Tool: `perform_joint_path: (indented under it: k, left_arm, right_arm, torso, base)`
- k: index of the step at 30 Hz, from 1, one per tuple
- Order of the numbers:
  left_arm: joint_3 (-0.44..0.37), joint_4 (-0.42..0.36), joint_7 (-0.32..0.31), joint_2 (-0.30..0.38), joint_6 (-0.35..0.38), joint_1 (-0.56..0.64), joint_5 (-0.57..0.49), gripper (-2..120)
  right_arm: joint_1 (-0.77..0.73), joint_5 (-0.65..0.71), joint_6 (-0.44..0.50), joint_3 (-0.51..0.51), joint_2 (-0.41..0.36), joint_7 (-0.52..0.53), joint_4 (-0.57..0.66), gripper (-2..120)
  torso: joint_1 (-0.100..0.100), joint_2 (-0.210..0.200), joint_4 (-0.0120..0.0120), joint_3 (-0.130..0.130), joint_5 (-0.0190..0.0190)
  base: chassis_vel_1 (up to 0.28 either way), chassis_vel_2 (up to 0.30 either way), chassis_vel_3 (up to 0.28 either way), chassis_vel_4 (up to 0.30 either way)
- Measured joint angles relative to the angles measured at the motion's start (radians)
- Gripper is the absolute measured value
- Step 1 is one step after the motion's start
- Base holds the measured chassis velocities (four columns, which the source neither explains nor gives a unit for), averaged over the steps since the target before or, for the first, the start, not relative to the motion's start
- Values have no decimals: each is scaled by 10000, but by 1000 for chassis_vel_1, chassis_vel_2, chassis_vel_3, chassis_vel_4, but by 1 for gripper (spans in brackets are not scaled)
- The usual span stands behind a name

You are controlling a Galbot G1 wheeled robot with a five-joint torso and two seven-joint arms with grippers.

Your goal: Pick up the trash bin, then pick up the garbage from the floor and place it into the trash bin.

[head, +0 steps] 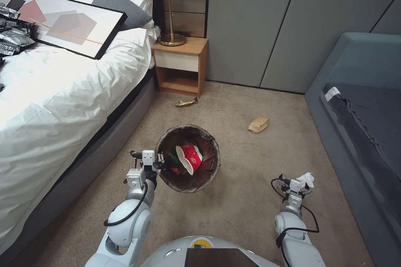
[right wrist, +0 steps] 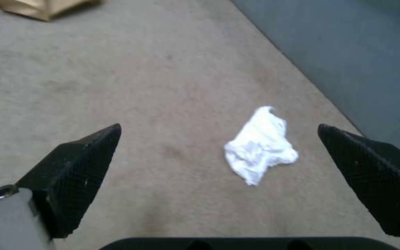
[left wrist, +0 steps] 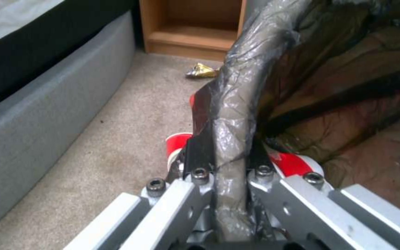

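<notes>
My left gripper point(head: 161, 162) is shut on the rim of the trash bin point(head: 211, 144), a round pail with a dark liner, held above the carpet. In the left wrist view the fingers point(left wrist: 198, 152) clamp the liner-covered rim point(left wrist: 230, 114). A red-and-white cup point(head: 190, 158) and a green bottle point(head: 172, 159) lie inside the bin. My right gripper point(head: 301, 184) hangs open above a crumpled white tissue point(right wrist: 261, 147), which lies on the carpet between the two fingers point(right wrist: 80, 173). A brown paper piece point(head: 258, 124) and a gold wrapper point(head: 186, 102) lie farther off on the floor.
A bed point(head: 50, 91) with white bedding and a framed picture point(head: 62, 21) runs along the left. A wooden nightstand point(head: 180, 64) with a lamp point(head: 169, 4) stands by the grey wall. A grey sofa point(head: 359, 104) borders the right. Open carpet lies between them.
</notes>
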Motion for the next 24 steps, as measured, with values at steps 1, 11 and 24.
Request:
perform_joint_path:
  k: [1, 11, 24]
  left_arm:
    - [-11, 0, -1, 12, -4, 2, 0, 0]
    - [13, -8, -1, 18, -16, 10, 8, 0]
    - [16, -30, 2, 12, -20, 56, 67, 0]
  right_arm:
    - [34, -9, 5, 84, -25, 36, -167, 100]
    - [677, -163, 323, 594, -192, 127, -1509, 100]
    - [1886, 446, 104, 686, -491, 137, -3189, 100]
  torso:
    - [0, 0, 0, 0, 0]
    - [0, 0, 0, 0, 0]
    - [0, 0, 0, 0, -1]
  base:
    - [0, 0, 0, 0]
    - [0, 0, 0, 0]
    - [0, 0, 0, 0]
